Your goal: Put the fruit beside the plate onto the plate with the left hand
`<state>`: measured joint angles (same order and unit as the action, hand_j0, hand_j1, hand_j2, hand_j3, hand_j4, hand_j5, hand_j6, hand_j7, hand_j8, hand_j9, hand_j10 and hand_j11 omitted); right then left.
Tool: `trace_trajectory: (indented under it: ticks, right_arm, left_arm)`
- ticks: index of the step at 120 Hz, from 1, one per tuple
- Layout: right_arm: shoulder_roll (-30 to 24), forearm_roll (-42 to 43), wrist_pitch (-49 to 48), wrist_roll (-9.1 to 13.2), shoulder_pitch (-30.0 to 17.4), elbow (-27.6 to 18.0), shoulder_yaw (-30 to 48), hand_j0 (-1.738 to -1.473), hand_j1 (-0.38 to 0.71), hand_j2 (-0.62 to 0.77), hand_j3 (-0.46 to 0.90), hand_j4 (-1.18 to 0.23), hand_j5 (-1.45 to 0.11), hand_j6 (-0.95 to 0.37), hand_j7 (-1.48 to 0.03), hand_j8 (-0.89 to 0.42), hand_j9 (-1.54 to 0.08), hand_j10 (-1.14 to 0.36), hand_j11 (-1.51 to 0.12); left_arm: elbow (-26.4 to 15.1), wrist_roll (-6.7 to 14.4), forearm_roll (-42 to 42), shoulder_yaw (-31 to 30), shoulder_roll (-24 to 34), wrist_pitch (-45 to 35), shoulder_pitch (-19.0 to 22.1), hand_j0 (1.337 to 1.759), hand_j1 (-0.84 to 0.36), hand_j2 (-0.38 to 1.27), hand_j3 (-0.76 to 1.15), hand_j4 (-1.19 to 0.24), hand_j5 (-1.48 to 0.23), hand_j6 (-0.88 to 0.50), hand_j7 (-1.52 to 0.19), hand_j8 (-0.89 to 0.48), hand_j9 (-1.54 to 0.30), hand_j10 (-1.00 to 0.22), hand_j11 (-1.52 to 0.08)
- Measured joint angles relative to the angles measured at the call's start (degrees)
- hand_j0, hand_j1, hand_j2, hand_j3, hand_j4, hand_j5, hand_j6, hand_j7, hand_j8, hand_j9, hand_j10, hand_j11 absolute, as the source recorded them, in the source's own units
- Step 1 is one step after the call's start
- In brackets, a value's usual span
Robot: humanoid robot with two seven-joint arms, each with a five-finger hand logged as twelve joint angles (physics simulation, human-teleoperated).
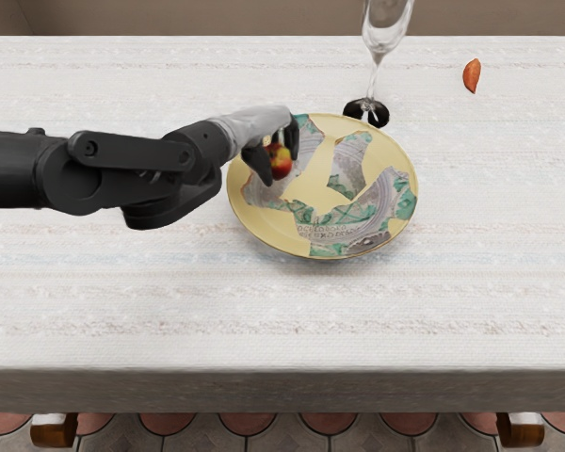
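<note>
A yellow plate [395, 160] with grey and green patterning lies at the table's middle back. My left hand [271, 151] reaches in from the left and hangs over the plate's left part. Its fingers are curled round a small red and yellow fruit [282, 162], which sits above the plate's left side. I cannot tell whether the fruit touches the plate. The right arm is out of view.
A clear wine glass [380, 38] stands just behind the plate, its dark foot [367, 112] close to the rim. A small orange piece [471, 75] lies at the back right. The table's front edge runs along the bottom.
</note>
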<state>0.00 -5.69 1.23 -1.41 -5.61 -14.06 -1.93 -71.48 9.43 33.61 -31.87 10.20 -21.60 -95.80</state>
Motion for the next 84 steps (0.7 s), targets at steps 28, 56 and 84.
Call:
trace_trajectory:
  ticks: [28,56,84]
  right_arm:
    - [0.0,0.0,0.0,0.0,0.0,0.0,0.0,-1.658,-0.31,-0.01,0.0,-0.03,-0.04,-0.03,-0.04,-0.03,-0.04,-0.03,-0.04]
    - [0.0,0.0,0.0,0.0,0.0,0.0,0.0,-1.658,-0.31,-0.01,0.0,-0.03,-0.04,-0.03,-0.04,-0.03,-0.04,-0.03,-0.04]
    - [0.0,0.0,0.0,0.0,0.0,0.0,0.0,-1.658,-0.31,-0.01,0.0,-0.03,-0.04,-0.03,-0.04,-0.03,-0.04,-0.03,-0.04]
  left_arm:
    - [-0.8,0.1,-1.3,-0.1,-0.7,0.7,1.6,1.656,-0.35,0.47,0.0,-0.72,-1.04,-0.39,-1.0,-0.41,-0.99,-0.75,-0.99]
    - [-0.3,-0.1,-4.1,-0.1,-0.7,3.5,2.1,1.657,-0.34,0.43,0.0,-0.67,-0.94,-0.41,-0.92,-0.42,-0.91,-0.69,-0.91]
    - [1.1,-0.2,-6.1,2.9,3.0,3.8,-1.5,1.658,-0.08,0.17,0.0,-0.39,-0.53,-0.31,-0.53,-0.31,-0.52,-0.4,-0.52]
